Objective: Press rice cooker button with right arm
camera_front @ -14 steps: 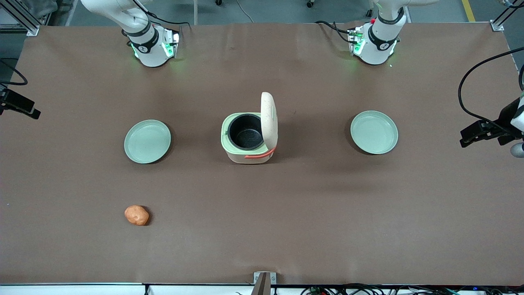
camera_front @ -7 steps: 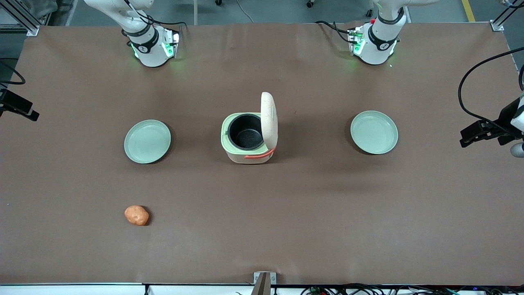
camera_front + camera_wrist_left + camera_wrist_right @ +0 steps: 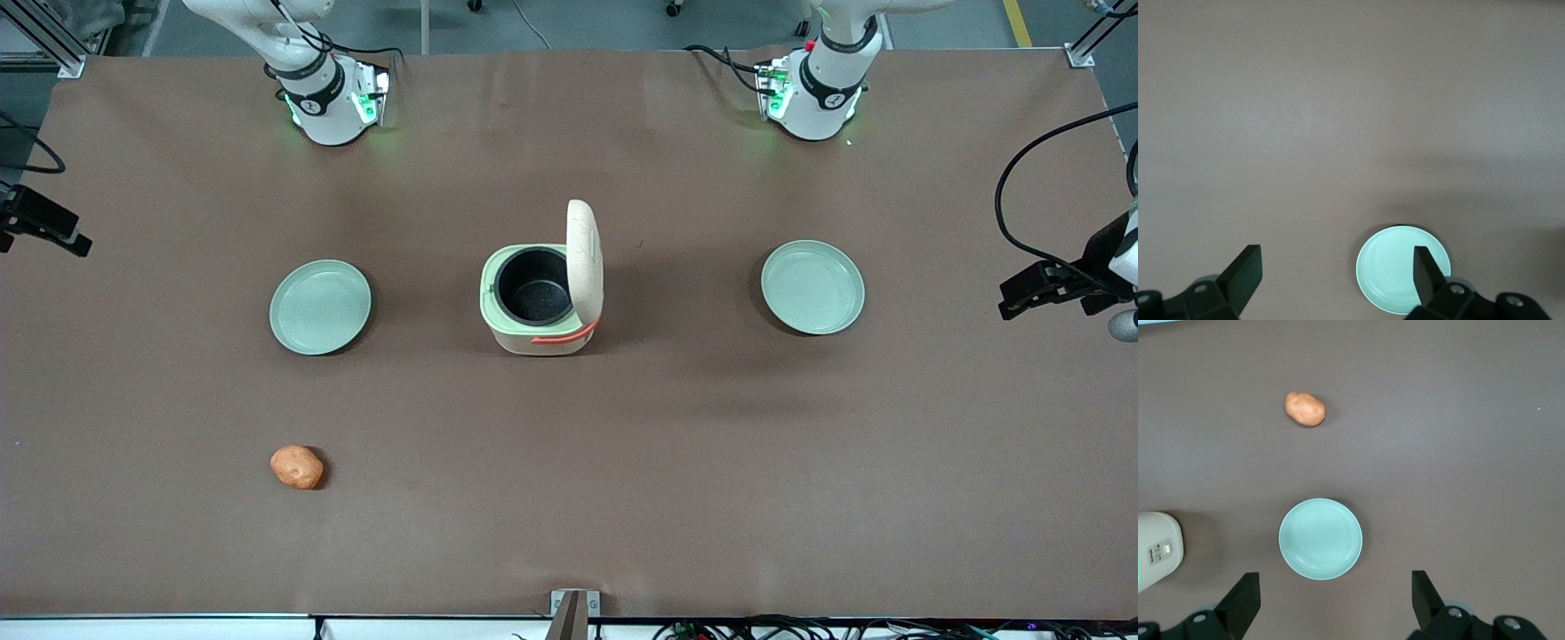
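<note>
The rice cooker (image 3: 540,298) stands in the middle of the table with its cream lid (image 3: 584,258) raised upright and the black inner pot showing. In the right wrist view only its cream face (image 3: 1158,550) shows, with dark marks and a small pale rounded rectangle, the button (image 3: 1167,549). My right gripper (image 3: 1335,579) is open and empty, high above the table near a pale green plate (image 3: 1321,538). In the front view it is a black shape (image 3: 43,227) at the working arm's end of the table, well away from the cooker.
A pale green plate (image 3: 320,306) lies beside the cooker toward the working arm's end, and another plate (image 3: 813,286) toward the parked arm's end. An orange-brown potato (image 3: 297,467) lies nearer the front camera; it also shows in the right wrist view (image 3: 1305,409).
My right gripper has stayed in place at the table's end. The cooker, plates and potato have not moved.
</note>
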Controlling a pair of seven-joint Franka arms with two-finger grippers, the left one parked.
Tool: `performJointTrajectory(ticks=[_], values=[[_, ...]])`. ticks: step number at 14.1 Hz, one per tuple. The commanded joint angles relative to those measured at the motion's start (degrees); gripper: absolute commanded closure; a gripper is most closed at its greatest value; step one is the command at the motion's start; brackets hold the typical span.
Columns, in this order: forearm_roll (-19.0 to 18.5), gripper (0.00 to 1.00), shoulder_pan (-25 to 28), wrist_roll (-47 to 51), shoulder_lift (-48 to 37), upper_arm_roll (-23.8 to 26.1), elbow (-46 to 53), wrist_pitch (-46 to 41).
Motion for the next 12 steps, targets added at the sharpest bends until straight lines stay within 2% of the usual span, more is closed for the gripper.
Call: performJointTrajectory(ticks=[1, 12], values=[[-0.6, 0.0, -1.1, -0.6, -3.7, 1.5, -3.9, 1.0], [-0.6, 0.0, -1.3, -0.6, -3.7, 1.4, -4.7, 1.4]])
